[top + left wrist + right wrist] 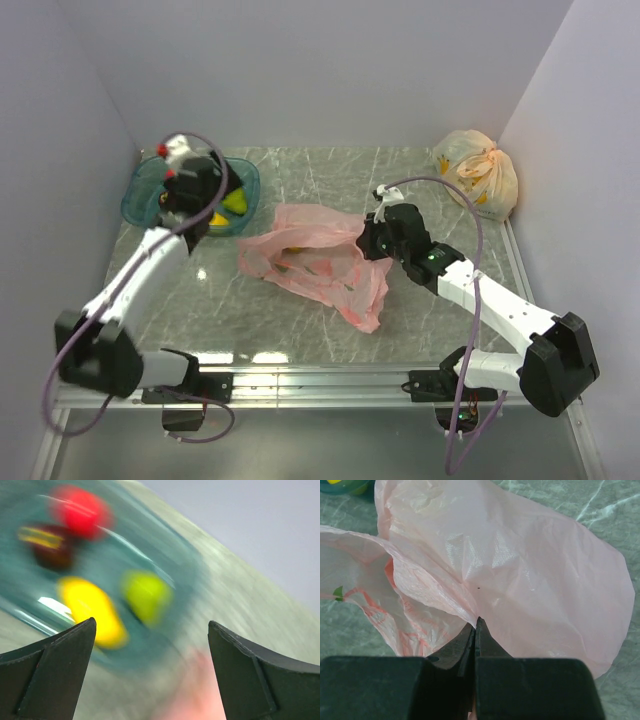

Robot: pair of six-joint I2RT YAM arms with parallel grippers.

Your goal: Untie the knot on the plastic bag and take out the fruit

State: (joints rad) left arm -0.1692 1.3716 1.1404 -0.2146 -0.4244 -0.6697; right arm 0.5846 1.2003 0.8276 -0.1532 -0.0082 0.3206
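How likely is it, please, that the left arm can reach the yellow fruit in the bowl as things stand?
Probably yes. The left arm hovers over the bowl, its jaws open and empty, and nothing lies between them and the yellow fruit.

The fruit (235, 203) lies in a bowl (142, 188) left of the plastic bag (315, 262), another bag (478, 172) back-right.

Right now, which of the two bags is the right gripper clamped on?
The pink bag at mid-table: the right gripper is shut on a fold of it. The pale yellow bag with orange print sits untouched in the far right corner.
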